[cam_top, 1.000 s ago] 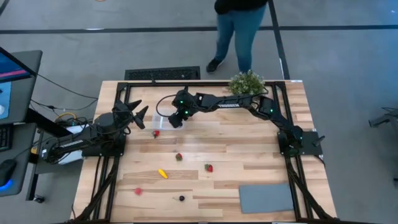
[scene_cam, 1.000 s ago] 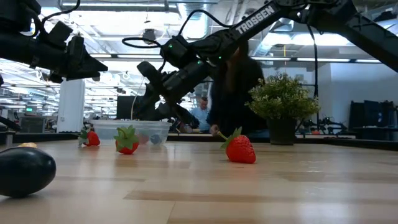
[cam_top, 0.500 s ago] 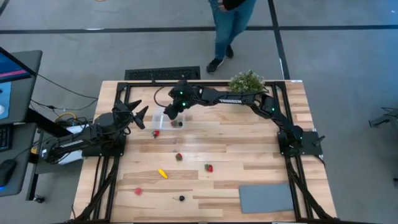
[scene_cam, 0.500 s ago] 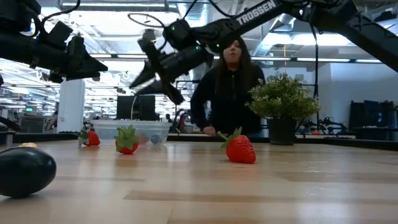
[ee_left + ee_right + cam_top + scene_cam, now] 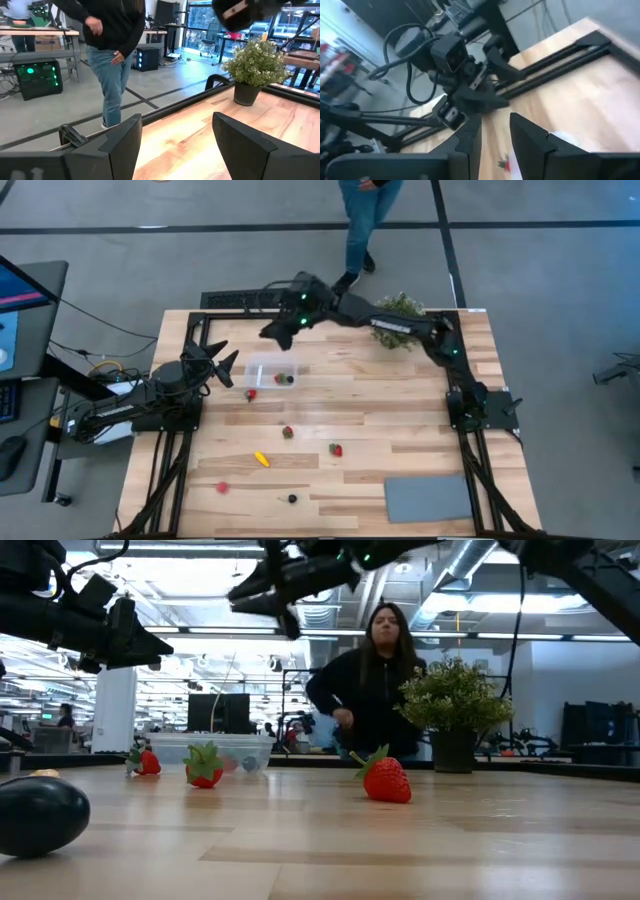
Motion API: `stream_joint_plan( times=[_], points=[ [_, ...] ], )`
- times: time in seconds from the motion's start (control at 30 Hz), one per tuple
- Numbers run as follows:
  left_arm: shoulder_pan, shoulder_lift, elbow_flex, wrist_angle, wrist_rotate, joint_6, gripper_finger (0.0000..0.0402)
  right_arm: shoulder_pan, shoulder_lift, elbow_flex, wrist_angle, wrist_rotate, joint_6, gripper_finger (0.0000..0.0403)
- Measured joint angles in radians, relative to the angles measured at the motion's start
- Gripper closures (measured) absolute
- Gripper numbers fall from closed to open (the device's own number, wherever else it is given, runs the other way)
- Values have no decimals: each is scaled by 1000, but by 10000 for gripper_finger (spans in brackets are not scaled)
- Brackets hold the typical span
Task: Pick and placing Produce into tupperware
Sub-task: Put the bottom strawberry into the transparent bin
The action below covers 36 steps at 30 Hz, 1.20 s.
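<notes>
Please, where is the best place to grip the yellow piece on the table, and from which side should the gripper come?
Probably across the middle of the yellow piece, coming straight down from above. It lies flat and alone on the table, long and thin, set diagonally, so the fingers should close across its narrow width.

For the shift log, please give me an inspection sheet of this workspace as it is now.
Surface: pale wooden table.
Job's things: small clear plastic tupperware holding a red piece and a dark piece; outside it, red strawberries, a yellow elongated piece, a dark round berry.
Clutter: bushy green potted plant; flat grey mat.
Grippers: right gripper partly closed, raised over the far edge; left gripper open, waiting at the left side.
Cables: black cable beside the table.
Surroundings: person behind the table.
</notes>
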Motion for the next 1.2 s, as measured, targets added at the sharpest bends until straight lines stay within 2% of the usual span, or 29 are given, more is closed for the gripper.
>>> stream_joint_plan(
  times=[0.23, 0.43, 0.53, 1.0, 1.2],
  points=[
    [0, 0, 0, 0, 2, 0, 166, -19, -117, -1, -122, 40, -76, 280],
    [0, 0, 0, 0, 5, 0, 166, -28, -195, -3, -311, 44, -133, 280],
    [0, 0, 0, 0, 5, 0, 166, -30, -239, -4, -376, 94, -142, 280],
    [0, 0, 0, 0, 4, 0, 166, -64, -403, -24, -503, 126, -196, 281],
    [0, 0, 0, 0, 5, 0, 166, -68, -460, -25, -588, 203, -207, 281]
  ],
)
